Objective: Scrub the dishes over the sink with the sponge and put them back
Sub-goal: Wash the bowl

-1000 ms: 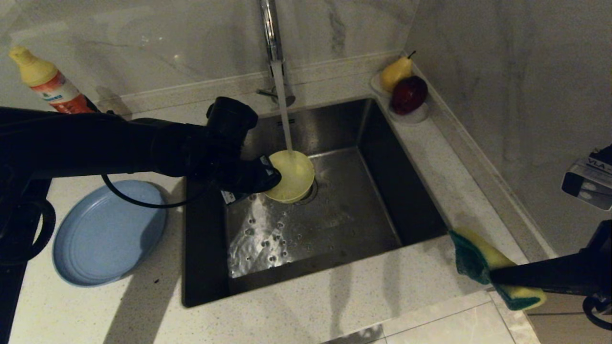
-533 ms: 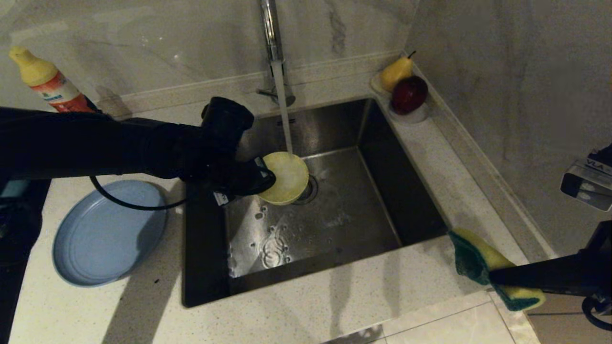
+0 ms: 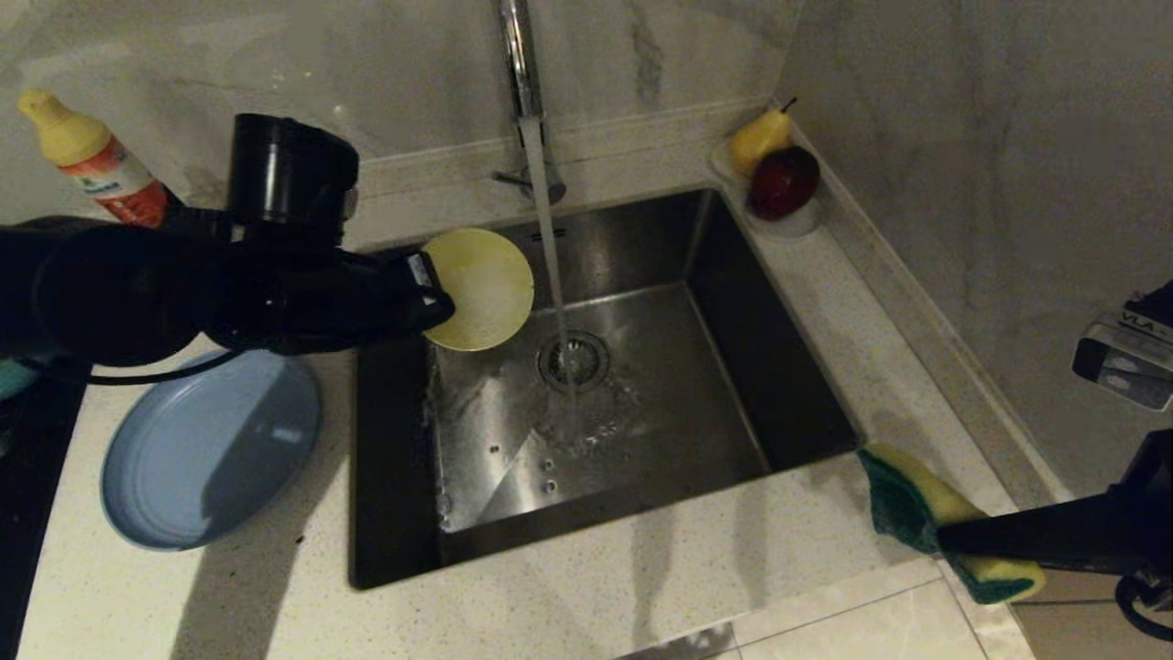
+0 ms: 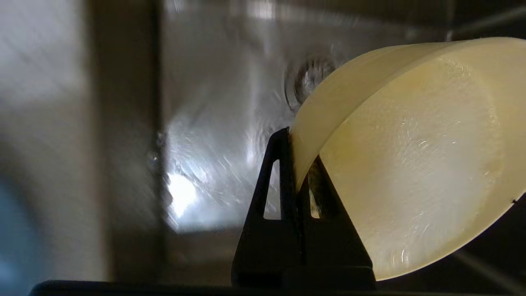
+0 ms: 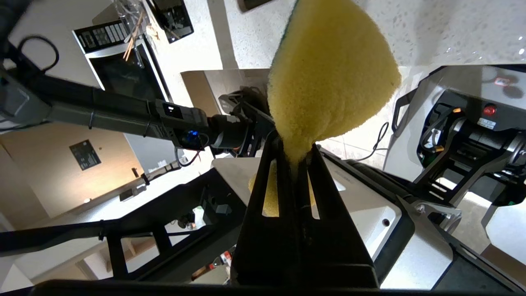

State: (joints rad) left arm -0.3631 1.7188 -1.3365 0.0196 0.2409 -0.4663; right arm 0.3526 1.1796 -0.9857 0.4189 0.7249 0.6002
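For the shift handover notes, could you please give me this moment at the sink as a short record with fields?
left gripper: shut on the rim of the pale-yellow bowl, held tipped above the sink's left rear part
right gripper: shut on the sponge, over the counter at the sink's near right corner
tap: running, the stream falling onto the drain strainer, beside the bowl
light-blue plate: on the counter left of the sink
fruit dish: at the far right corner, with a pear and a dark red fruit
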